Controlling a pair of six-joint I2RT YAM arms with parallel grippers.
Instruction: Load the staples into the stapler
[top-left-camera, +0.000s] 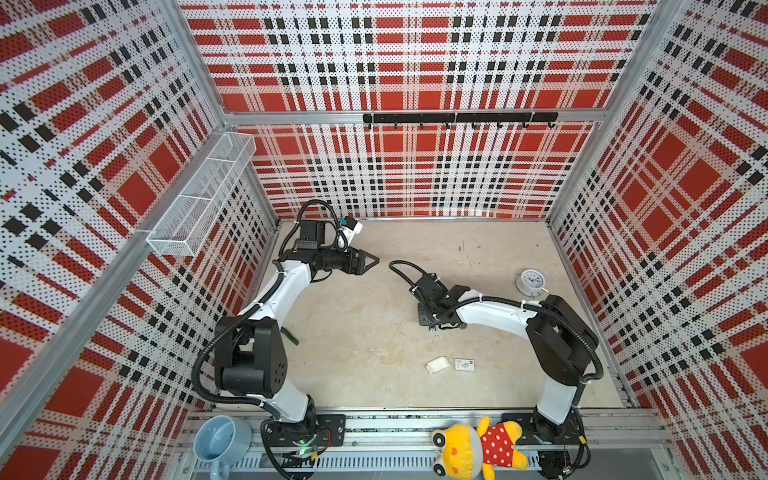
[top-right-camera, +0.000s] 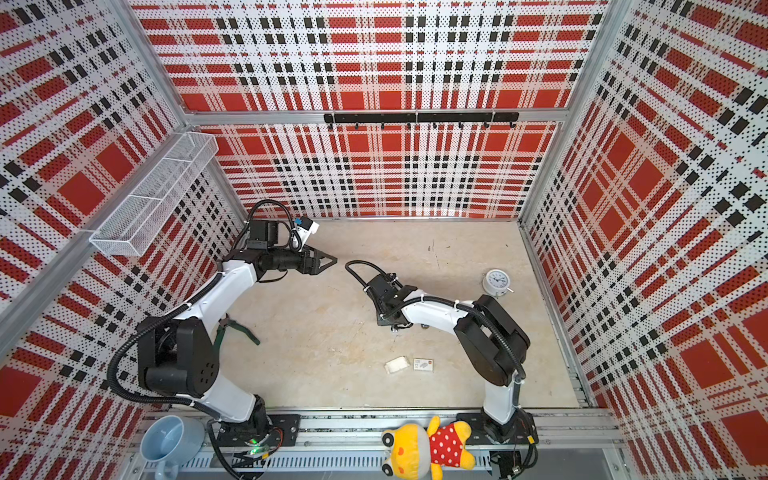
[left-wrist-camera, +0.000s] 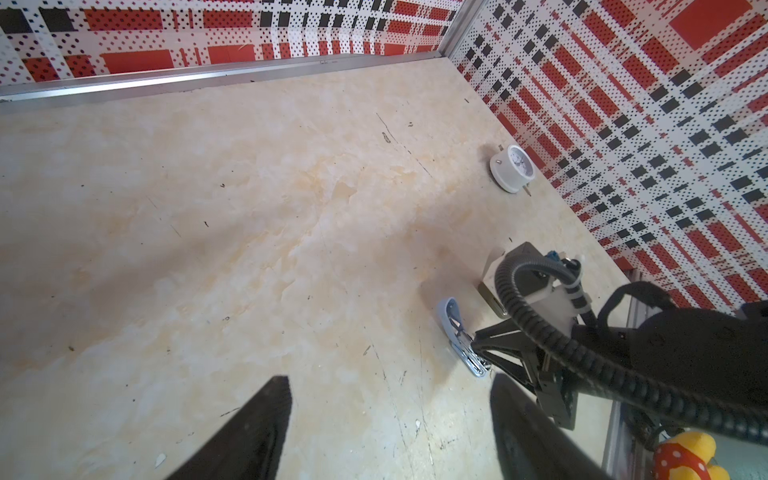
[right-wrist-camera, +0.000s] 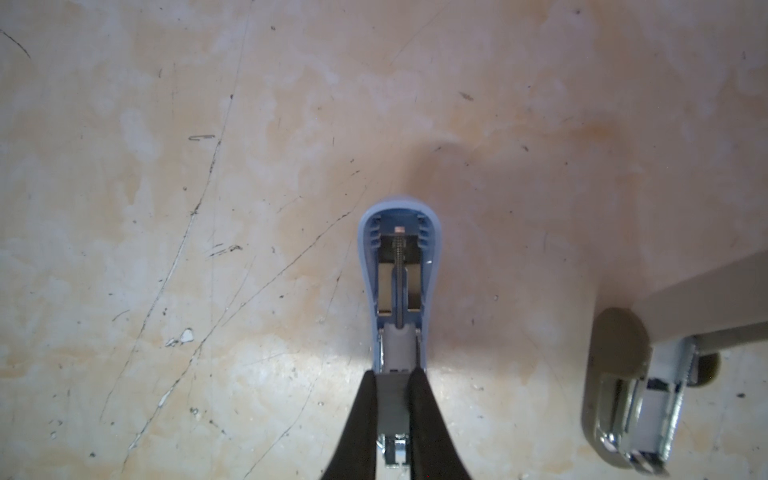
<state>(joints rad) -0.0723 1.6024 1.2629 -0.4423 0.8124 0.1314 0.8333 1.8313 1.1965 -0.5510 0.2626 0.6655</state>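
Between plaid walls (top-left-camera: 415, 166), scratched beige tabletop (top-left-camera: 374, 328)

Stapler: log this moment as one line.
right gripper shut on staples | staples in open stapler | left gripper open, empty

The worktop (top-left-camera: 365, 316) carries a clock (top-left-camera: 532, 282), pliers (top-right-camera: 247, 333), a white tray (top-left-camera: 437, 365), a sleeve (top-left-camera: 464, 364), a blue stapler (right-wrist-camera: 399, 270) and a beige stapler (right-wrist-camera: 619, 374).
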